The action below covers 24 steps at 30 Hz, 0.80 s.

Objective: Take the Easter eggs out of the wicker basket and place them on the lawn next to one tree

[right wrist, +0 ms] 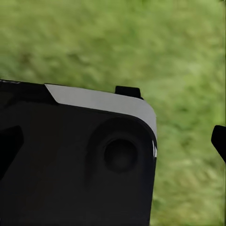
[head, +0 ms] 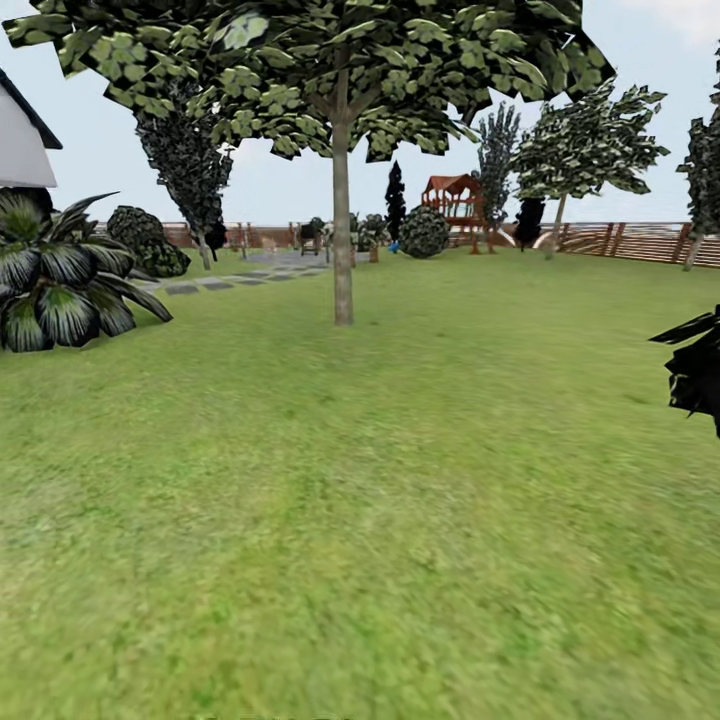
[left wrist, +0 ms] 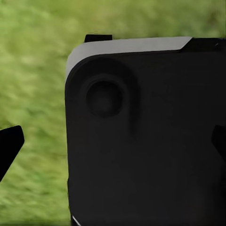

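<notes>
Green lawn (head: 380, 520) fills the foreground, with a white house (head: 20, 140) and a short palm (head: 55, 280) at the left. The tree (head: 342, 230) with its pale trunk stands mid-lawn. A brown fence (head: 640, 242) runs along the far right. Each wrist view shows dark fingertips (left wrist: 10, 146) (right wrist: 219, 140) spread apart over grass, both end effectors parted and holding nothing.
</notes>
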{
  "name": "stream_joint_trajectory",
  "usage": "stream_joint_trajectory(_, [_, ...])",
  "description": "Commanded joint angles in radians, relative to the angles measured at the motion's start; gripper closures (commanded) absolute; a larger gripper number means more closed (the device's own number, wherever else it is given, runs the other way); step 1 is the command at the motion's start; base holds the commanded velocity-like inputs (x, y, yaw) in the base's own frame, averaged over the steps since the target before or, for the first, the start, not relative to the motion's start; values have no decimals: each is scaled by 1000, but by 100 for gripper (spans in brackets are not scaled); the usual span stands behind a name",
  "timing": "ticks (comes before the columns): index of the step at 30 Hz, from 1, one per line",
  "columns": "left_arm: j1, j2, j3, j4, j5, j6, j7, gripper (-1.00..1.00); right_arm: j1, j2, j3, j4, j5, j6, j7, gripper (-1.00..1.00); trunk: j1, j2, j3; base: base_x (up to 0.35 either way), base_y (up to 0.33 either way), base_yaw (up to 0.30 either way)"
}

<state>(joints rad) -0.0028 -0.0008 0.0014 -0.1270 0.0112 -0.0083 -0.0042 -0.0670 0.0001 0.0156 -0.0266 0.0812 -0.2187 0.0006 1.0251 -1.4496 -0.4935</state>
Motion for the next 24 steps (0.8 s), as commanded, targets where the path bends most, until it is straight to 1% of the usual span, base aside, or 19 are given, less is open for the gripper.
stream_joint_trajectory(1, [0, 1, 0, 0, 1, -1, 0, -100, 0, 0, 0, 1, 8, -3, -1, -100, 0, 0, -2, 0, 0, 253])
stream_joint_trajectory(16, [0, 0, 0, 0, 1, -1, 0, -100, 0, -1, 0, 1, 8, -2, -1, -100, 0, 0, -13, 0, 0, 253])
stream_joint_trajectory(24, [0, -1, 0, 0, 1, -1, 0, -100, 0, -2, 1, 2, 8, -1, -1, -100, 0, 0, -22, 0, 0, 200])
